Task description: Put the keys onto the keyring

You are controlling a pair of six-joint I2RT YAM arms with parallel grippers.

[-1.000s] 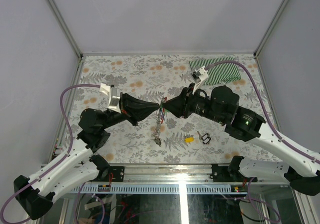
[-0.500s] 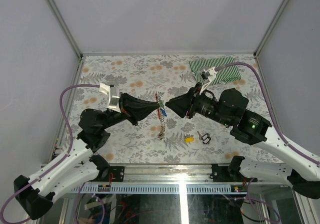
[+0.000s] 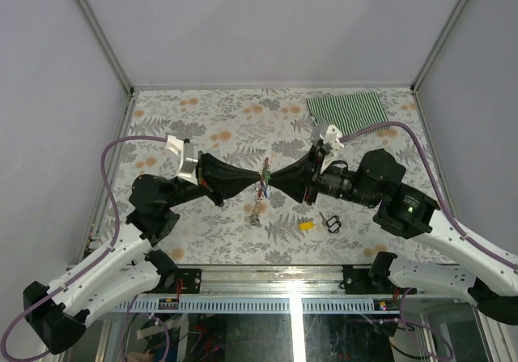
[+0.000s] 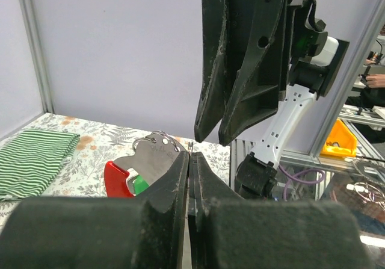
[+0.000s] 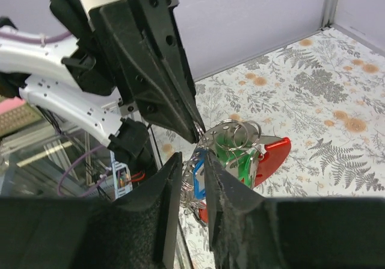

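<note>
Left gripper (image 4: pixel 190 157): jaws clenched, a thin wire ring of the keyring (image 4: pixel 115 177) nipped at their tips. Right gripper (image 5: pixel 192 160): jaws narrowly parted, a blue key (image 5: pixel 198 182) in the gap; whether they grip it I cannot tell. Keyring hangs above mid-desk between the two opposed tips, with red clip, green key (image 5: pixel 234 157) and blue key bunched and the chain dangling. Yellow key (image 3: pixel 306 225): on the desk (image 3: pixel 210 240), just beside a small black loop (image 3: pixel 332 223). Striped cloth (image 3: pixel 348 109): far right corner.

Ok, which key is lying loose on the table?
The yellow key, flat beside the small black loop; the blue key and green key hang in the bunch with the red clip.
</note>
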